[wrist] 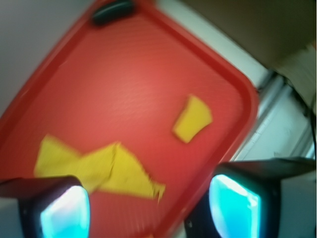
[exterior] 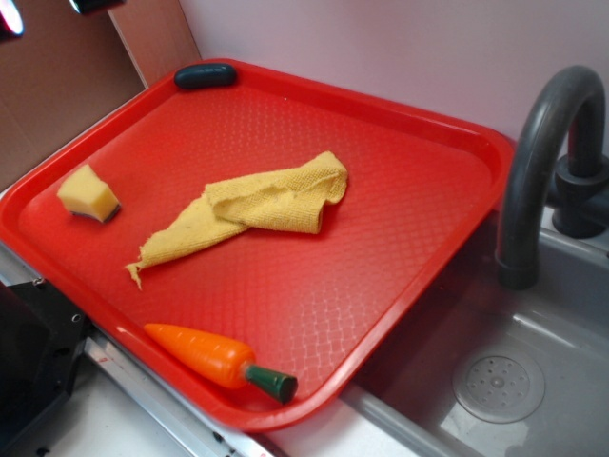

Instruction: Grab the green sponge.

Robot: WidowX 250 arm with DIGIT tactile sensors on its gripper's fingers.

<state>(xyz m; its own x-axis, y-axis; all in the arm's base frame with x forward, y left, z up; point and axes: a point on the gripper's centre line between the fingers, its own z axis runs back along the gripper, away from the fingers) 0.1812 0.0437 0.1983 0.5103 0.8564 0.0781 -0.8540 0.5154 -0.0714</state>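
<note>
One green sponge lies near the red tray's left edge, apart from the yellow cloth. My gripper hangs above, jaws spread wide, empty; in the wrist view the sponge lies ahead, slightly right.

You're at a toy kitchen: grey sink with faucet, plastic carrot on a red tray.

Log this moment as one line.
phase: approach | hand: open, empty, above tray | green sponge: untouched, tray's left side | yellow cloth: mid-tray | carrot: near front rim
</note>
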